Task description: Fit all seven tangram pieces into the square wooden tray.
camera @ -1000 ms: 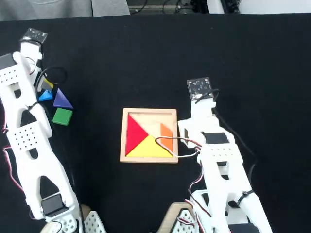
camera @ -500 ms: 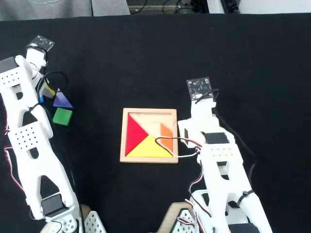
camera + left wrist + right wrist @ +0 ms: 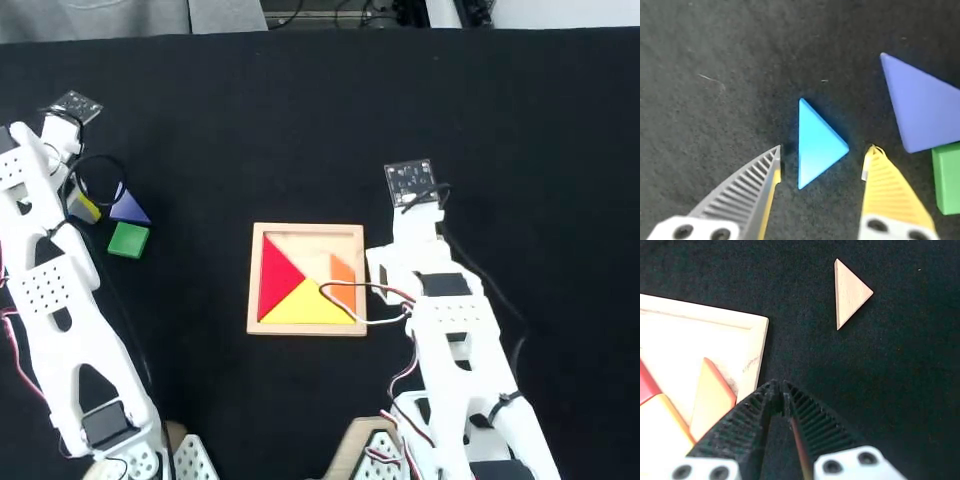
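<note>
My left fingers (image 3: 874,162) were spread wide low over the worktop (image 3: 715,50), one on each side of the small blue triangle (image 3: 817,145), and I could not see either one touching it. The piece lay flat, its long side toward my grey finger and its square corner pointing at my yellow one. Just beside it lay the purple triangle (image 3: 922,112) and the green square (image 3: 947,175), both loose on the worktop and well apart from the tray (image 3: 305,232).

I judged the blue triangle to be light, thin and stiff, with smooth painted faces that would slip easily. Squeezing the long side against that one corner could make it swivel out, so a hold low down across its middle looked safer to me.

My right fingers (image 3: 782,395) were pressed together on nothing, hanging by the tray's edge next to the orange piece (image 3: 712,395). A plain wooden triangle (image 3: 850,292) lay out on the worktop beyond. In the tray sat the red triangle (image 3: 275,275), the yellow triangle (image 3: 305,305) and that orange piece, which left four to place
</note>
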Motion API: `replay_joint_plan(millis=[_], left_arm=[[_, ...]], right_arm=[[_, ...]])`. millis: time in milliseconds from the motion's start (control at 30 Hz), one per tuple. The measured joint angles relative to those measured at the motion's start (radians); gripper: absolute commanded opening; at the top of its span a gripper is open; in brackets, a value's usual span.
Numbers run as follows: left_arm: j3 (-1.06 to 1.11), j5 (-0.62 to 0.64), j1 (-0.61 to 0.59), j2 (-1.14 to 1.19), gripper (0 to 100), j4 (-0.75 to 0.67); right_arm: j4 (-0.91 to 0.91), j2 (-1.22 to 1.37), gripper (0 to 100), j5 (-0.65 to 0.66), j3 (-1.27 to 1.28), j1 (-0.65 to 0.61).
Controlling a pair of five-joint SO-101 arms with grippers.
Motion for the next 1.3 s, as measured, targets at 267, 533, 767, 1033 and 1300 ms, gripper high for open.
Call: replay_joint_plan(millis=[267, 533, 767, 1033, 1300], left_arm=[[-0.006, 0.12, -0.006, 0.026, 26, -0.025], [-0.006, 0.157, 0.015, 0.032, 9, -0.012], [-0.018, 0.164, 0.032, 0.031, 12, 0.029], [-0.103, 0.19, 0.035, 0.046, 12, 0.091], [0.002, 0.209, 0.084, -0.063, 12, 0.092]], right_arm=[[0.0, 0.0, 1.6, 0.0, 0.0, 0.0], [0.0, 0.0, 1.6, 0.0, 0.0, 0.0], [0.0, 0.0, 1.6, 0.0, 0.0, 0.0], [0.0, 0.0, 1.6, 0.0, 0.0, 0.0], [0.0, 0.0, 1.6, 0.0, 0.0, 0.0]])
